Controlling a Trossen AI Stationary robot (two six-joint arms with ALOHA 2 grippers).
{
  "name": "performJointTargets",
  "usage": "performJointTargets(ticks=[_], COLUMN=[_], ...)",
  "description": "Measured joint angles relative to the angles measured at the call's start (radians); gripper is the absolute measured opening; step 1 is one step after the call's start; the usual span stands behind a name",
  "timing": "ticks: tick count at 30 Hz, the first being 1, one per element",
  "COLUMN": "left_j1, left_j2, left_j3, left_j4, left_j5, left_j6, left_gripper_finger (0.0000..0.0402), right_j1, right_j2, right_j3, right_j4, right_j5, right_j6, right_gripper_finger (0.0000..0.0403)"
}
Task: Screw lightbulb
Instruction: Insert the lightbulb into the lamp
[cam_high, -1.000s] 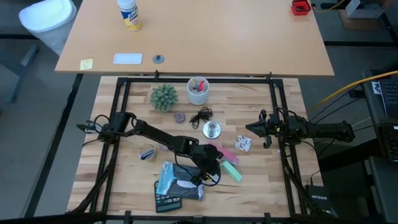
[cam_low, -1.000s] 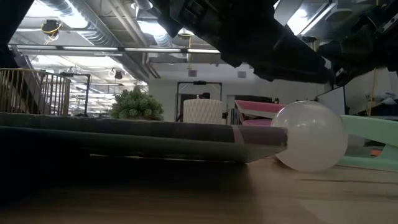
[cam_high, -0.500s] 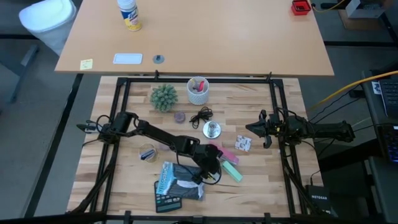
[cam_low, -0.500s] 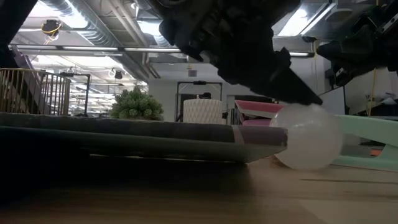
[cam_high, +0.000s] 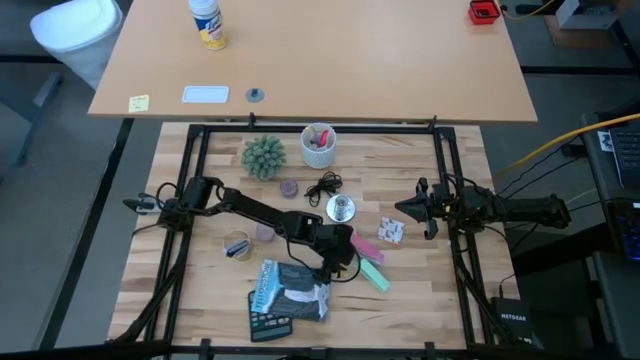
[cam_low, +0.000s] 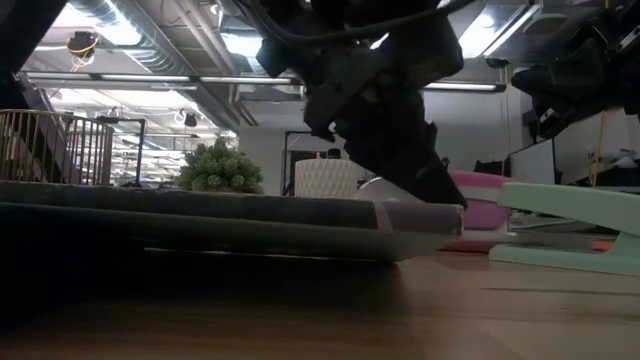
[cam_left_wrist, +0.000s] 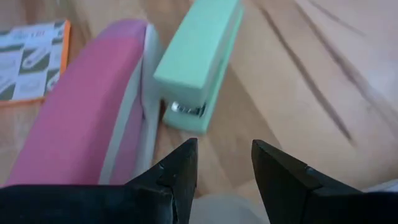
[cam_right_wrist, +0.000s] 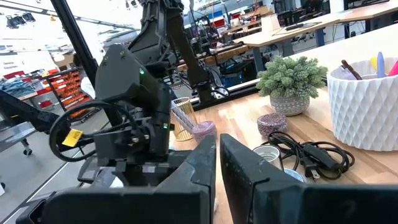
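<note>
The frosted-white lightbulb (cam_left_wrist: 222, 209) shows only as a pale blur between the fingers of my left gripper (cam_left_wrist: 224, 149). That gripper is part open near it at the table's middle (cam_high: 343, 262), above the mint-green stapler (cam_left_wrist: 199, 68) and a pink case (cam_left_wrist: 81, 106). In the low view a white sliver of the bulb (cam_low: 378, 186) shows among the dark fingers. The round silver fixture (cam_high: 341, 208) with its black cord (cam_high: 323, 186) lies on the table beyond. My right gripper (cam_high: 405, 208) waits shut at the right, fingers (cam_right_wrist: 202, 163) together. My left gripper does not yet pinch the bulb's white glass (cam_left_wrist: 222, 209) between its two fingers (cam_left_wrist: 180, 171), which slant down toward the table. The bulb lies on the table. The fingers hide its screw base and which way it points.
A dark packet and a blue-white one (cam_high: 285, 292) lie near the front. An orange-edged card (cam_high: 390, 231), a white cup of pens (cam_high: 318, 146), a small plant (cam_high: 263, 156), a purple lid (cam_high: 289, 187) and a small clear ring (cam_high: 238, 247) lie around.
My left gripper has come down onto the bulb, which lay on the table by the stapler. It has then come down a little and gone toward the far edge. The bulb lies on the table.
</note>
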Motion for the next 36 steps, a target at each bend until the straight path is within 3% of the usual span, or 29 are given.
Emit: performJointTargets(ticks=[5,12,21,26,30,36], left_j1=[0.018,0.022,0.019,0.005,-0.013,-0.029], left_j2=[-0.022,-0.145,-0.278,-0.278,-0.254,-0.213], left_j3=[0.000,0.000,0.000,0.000,0.000,0.000], left_j4=[-0.013,-0.053,-0.274,-0.409,-0.515,-0.510], left_j5=[-0.008,-0.024,-0.057,-0.078,-0.152,-0.241], left_j6=[-0.033,-0.043,-0.048,-0.018,0.060,0.157], left_gripper_finger=[0.0143,0.0143,0.0143,0.0143,0.0143,0.0143], right_j1=[0.000,0.000,0.000,0.000,0.000,0.000], right_j2=[0.000,0.000,0.000,0.000,0.000,0.000], right_j3=[0.000,0.000,0.000,0.000,0.000,0.000], right_j4=[-0.001,-0.001,-0.002,-0.003,-0.004,-0.004], right_j5=[0.000,0.000,-0.001,-0.008,-0.016,-0.016], right_j6=[0.000,0.000,0.000,0.000,0.000,0.000], right_gripper_finger=[0.0028,0.0028,0.0028,0.0028,0.0028,0.0028])
